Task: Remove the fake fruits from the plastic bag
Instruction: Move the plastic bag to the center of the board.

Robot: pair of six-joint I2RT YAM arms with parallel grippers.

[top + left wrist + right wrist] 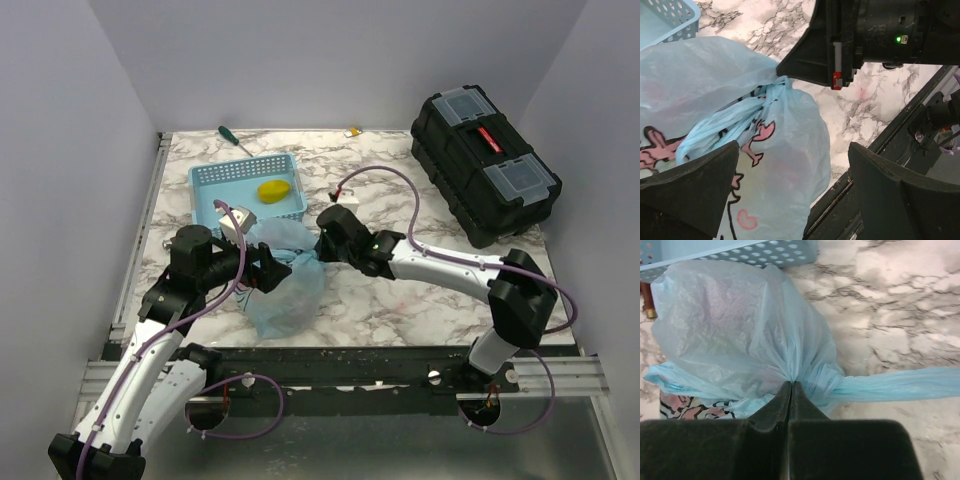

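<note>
Marbled tabletop carries one plastic bag near its front edge, just in front of one blue mesh basket. We see thin, crinkled light-blue film with a pink cartoon print, its neck gathered into a knot. Our right fingers are pressed together on that gathered neck. Our left fingers stand wide apart over the bag, gripping nothing. One yellow fake fruit lies in the basket. Farther out sit one black toolbox and one green-handled screwdriver.
</note>
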